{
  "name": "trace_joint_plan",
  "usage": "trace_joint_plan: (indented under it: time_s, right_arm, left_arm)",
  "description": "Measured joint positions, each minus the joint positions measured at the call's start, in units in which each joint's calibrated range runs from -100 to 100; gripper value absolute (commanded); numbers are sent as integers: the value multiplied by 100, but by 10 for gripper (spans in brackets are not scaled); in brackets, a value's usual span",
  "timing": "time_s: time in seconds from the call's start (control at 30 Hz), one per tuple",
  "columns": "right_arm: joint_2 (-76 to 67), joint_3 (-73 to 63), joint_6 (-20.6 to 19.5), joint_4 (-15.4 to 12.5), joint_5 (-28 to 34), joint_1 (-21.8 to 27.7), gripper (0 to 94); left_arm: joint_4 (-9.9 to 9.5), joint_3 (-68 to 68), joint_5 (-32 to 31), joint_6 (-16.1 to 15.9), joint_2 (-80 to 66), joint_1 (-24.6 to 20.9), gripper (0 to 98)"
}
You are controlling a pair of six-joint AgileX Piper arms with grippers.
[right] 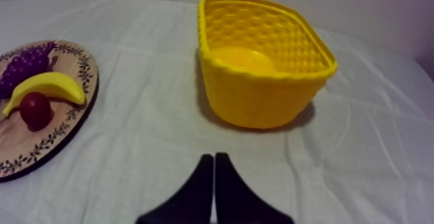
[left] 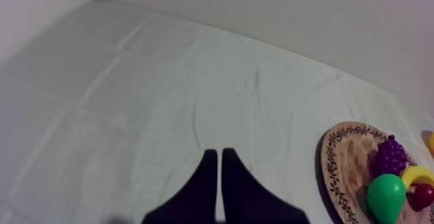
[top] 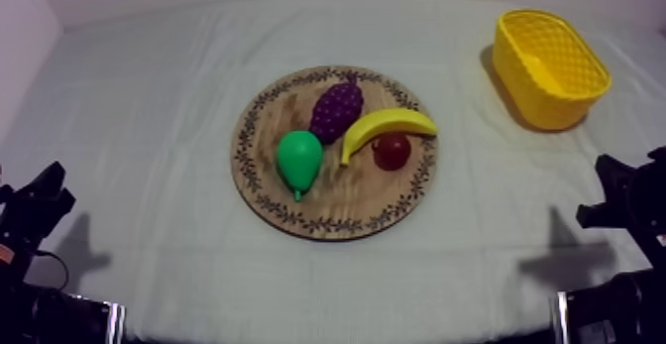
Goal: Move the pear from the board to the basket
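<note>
A green pear (top: 298, 160) lies on the left part of the round wooden board (top: 327, 214), stem toward the front. The pear (left: 386, 197) also shows on the board (left: 339, 165) off to the side of my left gripper (left: 220, 154), whose fingers lie together in a narrow wedge over bare cloth. The yellow basket (top: 549, 66) stands at the far right of the table. My right gripper (right: 214, 157) is shut on nothing, just in front of the basket (right: 261, 65). Both arms are held well above the table's front corners, left gripper (top: 48, 187) and right gripper (top: 610, 174).
On the board with the pear lie a bunch of purple grapes (top: 337, 109), a banana (top: 387, 127) and a small red fruit (top: 391, 151). Grey-white cloth (top: 149, 120) covers the table around the board.
</note>
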Motion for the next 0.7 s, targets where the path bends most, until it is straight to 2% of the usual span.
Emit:
trace_joint_plan:
  time_s: [0.2, 0.7]
  right_arm:
    - [-22, 0, -186, 12, 228, -208, 14]
    - [-27, 0, -349, 12, 182, -231, 4]
  left_arm:
    - [0, 0, 0, 0, 0, 0, 1]
    - [0, 0, 0, 0, 0, 0, 1]
